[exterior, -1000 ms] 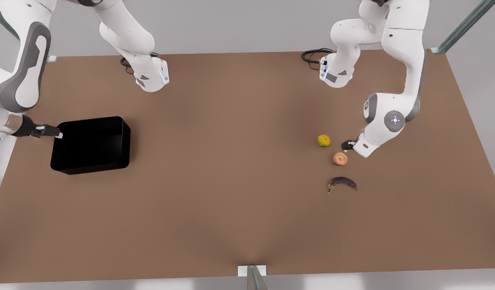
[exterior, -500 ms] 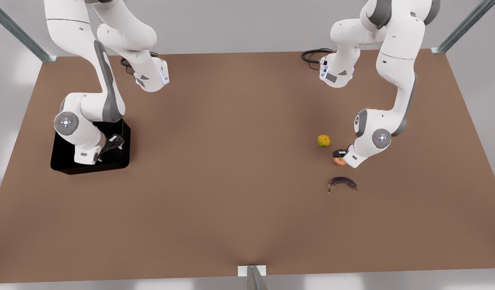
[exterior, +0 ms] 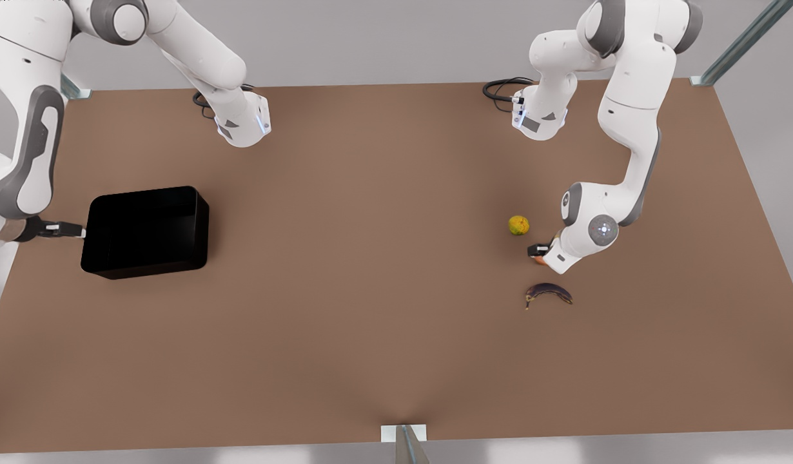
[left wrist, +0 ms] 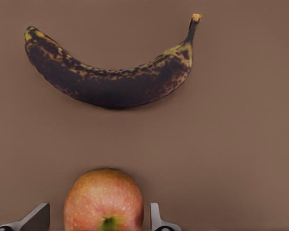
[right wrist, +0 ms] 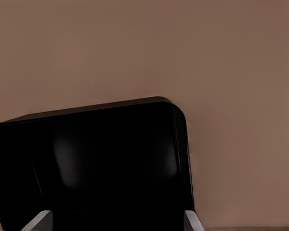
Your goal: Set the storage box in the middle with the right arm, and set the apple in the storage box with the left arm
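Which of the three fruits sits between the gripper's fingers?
The reddish apple, flanked by the left gripper; the banana and yellow-green fruit lie apart.

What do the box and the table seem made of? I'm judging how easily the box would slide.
The box looks like glossy black plastic: soft highlights show on its inner walls in the right wrist view. The table looks like matte brown board, with no glare or grain; its material is uncertain.
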Available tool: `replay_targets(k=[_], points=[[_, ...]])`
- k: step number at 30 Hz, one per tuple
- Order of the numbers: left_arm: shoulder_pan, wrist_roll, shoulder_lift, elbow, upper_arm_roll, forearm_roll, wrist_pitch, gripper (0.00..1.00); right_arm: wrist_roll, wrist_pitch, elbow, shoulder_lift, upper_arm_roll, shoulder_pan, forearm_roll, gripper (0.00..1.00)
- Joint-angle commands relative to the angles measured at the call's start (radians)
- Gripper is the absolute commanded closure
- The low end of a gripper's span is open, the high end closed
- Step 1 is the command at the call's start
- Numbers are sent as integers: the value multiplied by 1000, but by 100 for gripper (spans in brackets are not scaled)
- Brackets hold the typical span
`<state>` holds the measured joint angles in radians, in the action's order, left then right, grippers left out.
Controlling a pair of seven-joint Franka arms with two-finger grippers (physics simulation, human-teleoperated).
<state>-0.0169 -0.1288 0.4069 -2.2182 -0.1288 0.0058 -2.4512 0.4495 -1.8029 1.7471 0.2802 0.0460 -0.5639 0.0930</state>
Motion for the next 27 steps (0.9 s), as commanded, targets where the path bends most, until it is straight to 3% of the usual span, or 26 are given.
replay_targets(k=[1, 5, 10, 15, 19, 27], points=[[0, 0, 3, 0, 0, 0, 0, 0, 0, 2, 0, 1, 0, -2, 1, 0], [0, 0, 21, -2, 0, 0, -15, 0, -51, -24, 0, 28, 3, -19, 10, 0], [-2, 0, 32, -2, 2, 0, -22, 0, 124, -242, 49, 94, 3, -90, 16, 0], [-2, 0, 35, -3, 2, 0, -20, 0, 147, -417, 345, -39, 5, -103, 16, 0], [-2, 0, 33, -3, 2, 0, -20, 0, 216, -518, 354, 36, 5, -198, 73, 0], [-2, 0, 38, 8, 0, 2, -20, 0, 216, -676, 393, 132, 5, -238, 122, 0]])
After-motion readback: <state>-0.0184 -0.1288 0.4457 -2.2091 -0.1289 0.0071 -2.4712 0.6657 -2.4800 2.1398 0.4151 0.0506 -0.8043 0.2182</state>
